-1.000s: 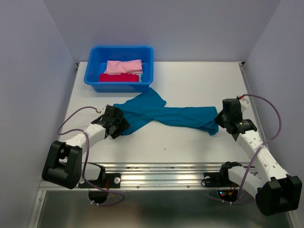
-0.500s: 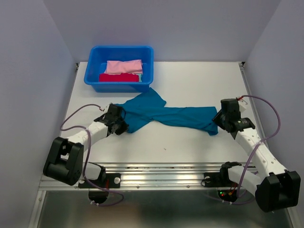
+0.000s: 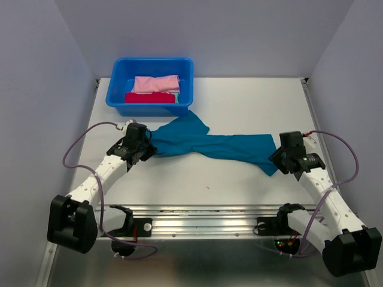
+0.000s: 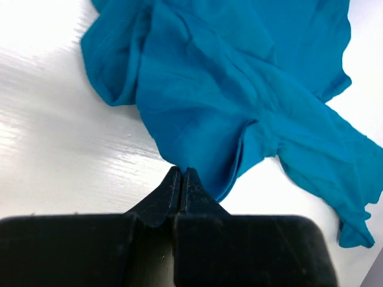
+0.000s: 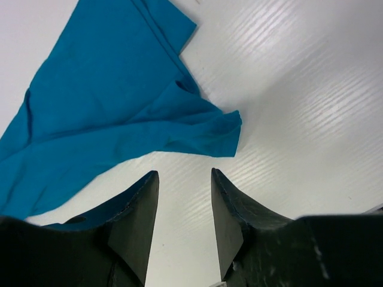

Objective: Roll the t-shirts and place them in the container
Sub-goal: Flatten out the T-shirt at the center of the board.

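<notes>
My left gripper (image 4: 181, 174) is pinched tight on the edge of the teal t-shirt (image 4: 239, 89). My right gripper (image 5: 184, 179) is partly open, holding nothing. The shirt lies just ahead, toward 11 o'clock, flat on the table (image 5: 299, 89).

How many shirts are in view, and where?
3: teal shirt lying across the table; pink shirt and red shirt in the blue tub. Others may lie beneath.

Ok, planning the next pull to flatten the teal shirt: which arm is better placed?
Left: the left gripper pinches the teal shirt; the right gripper is open, holding nothing.
</notes>
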### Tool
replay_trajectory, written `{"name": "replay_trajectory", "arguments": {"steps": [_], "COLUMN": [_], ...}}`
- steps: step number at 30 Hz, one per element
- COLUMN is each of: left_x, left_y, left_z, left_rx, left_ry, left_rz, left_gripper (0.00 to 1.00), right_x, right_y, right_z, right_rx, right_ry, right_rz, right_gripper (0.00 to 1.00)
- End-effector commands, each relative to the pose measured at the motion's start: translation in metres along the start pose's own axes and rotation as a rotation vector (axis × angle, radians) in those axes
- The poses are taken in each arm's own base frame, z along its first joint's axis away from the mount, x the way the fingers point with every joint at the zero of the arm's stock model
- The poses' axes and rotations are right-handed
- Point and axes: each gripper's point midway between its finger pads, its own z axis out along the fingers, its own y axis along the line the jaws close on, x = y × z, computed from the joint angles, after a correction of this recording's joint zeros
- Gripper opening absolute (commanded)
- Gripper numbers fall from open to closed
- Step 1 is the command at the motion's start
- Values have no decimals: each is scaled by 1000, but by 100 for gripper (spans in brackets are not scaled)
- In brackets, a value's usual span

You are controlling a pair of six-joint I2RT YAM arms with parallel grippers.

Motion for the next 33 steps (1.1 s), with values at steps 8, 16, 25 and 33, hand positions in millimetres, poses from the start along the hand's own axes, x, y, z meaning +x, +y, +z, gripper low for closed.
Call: {"name": "replay_trajectory", "arguments": {"steps": [8,16,25,33], "left_x": [-43,-35,-38,-35], "left_y": [24,22,19,16], "left_z": [-43,-32,-34,-27], "left_rx": [-8,-1,6,14], "left_ry": [-181,-132,-137,-115], "left_rz": [-121,-97,-76,-74], "left_gripper": [0,0,0,0], "right_x": [62,53,58,82], "right_y": [17,28,12,-11], "right_z": [16,22,21,10], "right_rx": [-138,-183,-107,-44], "right_ry": [236,183,192,293], "right_rz": [140,281,244,184], "right_gripper": [46,46,46,45]}}
